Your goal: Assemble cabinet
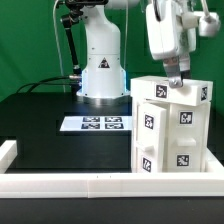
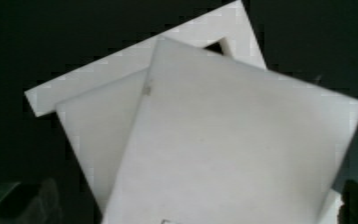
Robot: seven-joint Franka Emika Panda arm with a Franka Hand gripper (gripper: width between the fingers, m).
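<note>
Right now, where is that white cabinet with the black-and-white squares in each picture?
Exterior view: the cabinet stands at the exterior view's right, just under the claw, beside the flat marker board.
Wrist view: the cabinet fills most of the picture as plain white panels against black.
Shared landmark: the cabinet's white top edge beneath the claw.

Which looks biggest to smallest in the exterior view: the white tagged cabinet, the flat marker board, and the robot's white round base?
1. White blocky tagged cabinet, though nearness to the camera inflates it.
2. Robot's white round base.
3. Thin flat white marker board.
</note>
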